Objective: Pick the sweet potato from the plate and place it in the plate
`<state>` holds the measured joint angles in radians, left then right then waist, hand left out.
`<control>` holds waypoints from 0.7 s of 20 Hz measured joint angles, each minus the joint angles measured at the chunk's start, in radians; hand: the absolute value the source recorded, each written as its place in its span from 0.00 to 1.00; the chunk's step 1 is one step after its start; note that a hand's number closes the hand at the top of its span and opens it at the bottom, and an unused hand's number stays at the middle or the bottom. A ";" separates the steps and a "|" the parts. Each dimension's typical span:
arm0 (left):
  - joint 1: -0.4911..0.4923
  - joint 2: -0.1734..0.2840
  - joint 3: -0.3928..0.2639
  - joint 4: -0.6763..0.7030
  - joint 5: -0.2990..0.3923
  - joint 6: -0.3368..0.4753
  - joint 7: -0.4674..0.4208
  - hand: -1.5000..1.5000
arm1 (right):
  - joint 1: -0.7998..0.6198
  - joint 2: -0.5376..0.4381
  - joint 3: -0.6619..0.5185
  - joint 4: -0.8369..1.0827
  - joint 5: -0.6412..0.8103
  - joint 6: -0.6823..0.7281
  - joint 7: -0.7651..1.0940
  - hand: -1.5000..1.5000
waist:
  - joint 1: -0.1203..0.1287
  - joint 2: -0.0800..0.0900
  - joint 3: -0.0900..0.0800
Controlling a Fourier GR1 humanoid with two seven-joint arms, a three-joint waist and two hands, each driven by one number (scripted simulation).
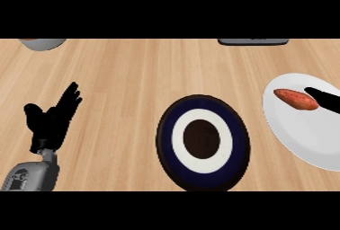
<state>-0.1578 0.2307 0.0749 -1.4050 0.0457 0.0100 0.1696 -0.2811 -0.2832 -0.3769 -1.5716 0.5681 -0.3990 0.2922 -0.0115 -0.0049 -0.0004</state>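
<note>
Item one: the orange-red, tapered sweet potato (297, 99) is lying on the plain white round plate (299, 134) at the right edge of your head view, on the plate's upper part, pointing down to the right.

Item two: your right hand (325, 98) is showing only as black fingers coming in from the right edge over the white plate; their tips are sitting just beside the sweet potato's right end, perhaps touching it. You cannot tell from this view whether those fingers are spread or closing.

Item three: the dark navy round plate with a white ring and a dark brown centre (203, 179) is lying at the middle of the light wooden counter (133, 67), just left of the white plate and holding nothing.

Item four: your left hand (51, 120) is resting at the lower left, fingers straight and spread, pointing up, thumb out to the left, holding nothing.
</note>
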 measured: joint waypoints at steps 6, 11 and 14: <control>0.018 -0.017 -0.006 -0.025 -0.009 0.012 0.000 0.50 | 0.057 0.030 -0.079 -0.111 -0.239 0.095 0.039 0.00 | 0.001 0.001 0.000; 0.016 -0.022 -0.002 -0.041 -0.016 0.007 0.014 0.50 | 0.137 0.022 -0.142 -0.105 -0.376 0.152 -0.066 0.00 | 0.006 0.003 0.000; 0.002 -0.019 0.005 -0.033 -0.020 -0.003 0.018 0.50 | 0.199 0.022 -0.174 -0.131 -0.425 0.177 -0.118 0.00 | 0.006 0.004 0.001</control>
<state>-0.1557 0.2117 0.0799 -1.4377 0.0261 0.0068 0.1879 -0.0821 -0.2612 -0.5508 -1.7027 0.1426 -0.2222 0.1746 -0.0052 -0.0012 0.0003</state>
